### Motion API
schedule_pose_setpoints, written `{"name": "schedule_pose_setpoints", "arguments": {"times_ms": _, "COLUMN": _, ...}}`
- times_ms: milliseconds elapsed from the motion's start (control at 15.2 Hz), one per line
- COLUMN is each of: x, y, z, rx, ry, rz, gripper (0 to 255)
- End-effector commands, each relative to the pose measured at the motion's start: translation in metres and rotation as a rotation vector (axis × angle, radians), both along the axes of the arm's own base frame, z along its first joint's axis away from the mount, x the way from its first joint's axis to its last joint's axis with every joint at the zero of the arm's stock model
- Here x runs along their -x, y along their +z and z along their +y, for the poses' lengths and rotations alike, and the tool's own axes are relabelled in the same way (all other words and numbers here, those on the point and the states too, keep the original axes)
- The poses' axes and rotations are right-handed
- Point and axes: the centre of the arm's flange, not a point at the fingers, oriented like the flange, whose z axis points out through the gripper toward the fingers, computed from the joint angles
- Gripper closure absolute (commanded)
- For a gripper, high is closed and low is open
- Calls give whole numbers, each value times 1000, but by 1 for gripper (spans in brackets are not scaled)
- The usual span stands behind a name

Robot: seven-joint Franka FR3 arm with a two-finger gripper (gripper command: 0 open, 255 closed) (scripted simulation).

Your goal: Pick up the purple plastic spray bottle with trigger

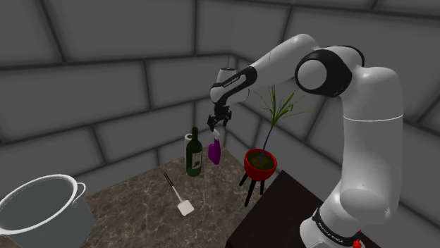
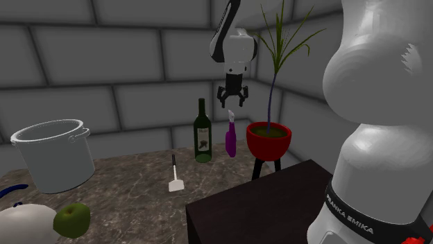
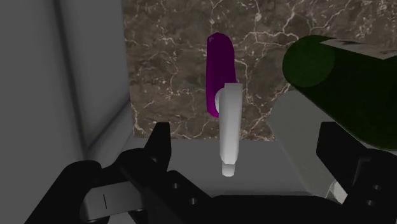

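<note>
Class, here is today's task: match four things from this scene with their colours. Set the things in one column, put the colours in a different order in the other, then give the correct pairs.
Things:
1. spray bottle
2. wine bottle
3. planter bowl
4. stockpot

Colours:
A. red
B. grey
C. purple
D. dark green

Pairs: 1-C, 2-D, 3-A, 4-B

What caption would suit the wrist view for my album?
Open gripper poised over a purple spray bottle, with a green bottle beside it.
</note>
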Motion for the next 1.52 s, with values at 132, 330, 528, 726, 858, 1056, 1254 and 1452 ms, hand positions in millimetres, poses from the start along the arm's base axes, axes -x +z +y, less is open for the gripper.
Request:
{"name": "schedule_pose_setpoints", "arguments": {"times_ms": 132, "x": -6, "y": -24, "z": -4, "rx": 0, "ry": -4, "rz": 2, "gripper": 0}}
{"name": "schedule_pose_setpoints", "arguments": {"times_ms": 330, "x": -6, "y": -40, "z": -4, "rx": 0, "ry": -4, "rz": 2, "gripper": 0}}
{"name": "schedule_pose_setpoints", "arguments": {"times_ms": 528, "x": -6, "y": -49, "z": -4, "rx": 0, "ry": -4, "rz": 2, "gripper": 0}}
{"name": "schedule_pose_setpoints", "arguments": {"times_ms": 726, "x": -6, "y": -49, "z": -4, "rx": 0, "ry": -5, "rz": 2, "gripper": 255}}
{"name": "schedule_pose_setpoints", "arguments": {"times_ms": 858, "x": -6, "y": -49, "z": -4, "rx": 0, "ry": -5, "rz": 2, "gripper": 255}}
{"name": "schedule_pose_setpoints", "arguments": {"times_ms": 1056, "x": -6, "y": -49, "z": -4, "rx": 0, "ry": -5, "rz": 2, "gripper": 255}}
{"name": "schedule_pose_setpoints", "arguments": {"times_ms": 1254, "x": -6, "y": -43, "z": -4, "rx": 0, "ry": -5, "rz": 2, "gripper": 255}}
{"name": "schedule_pose_setpoints", "arguments": {"times_ms": 1452, "x": -6, "y": -27, "z": -4, "rx": 0, "ry": -4, "rz": 2, "gripper": 255}}
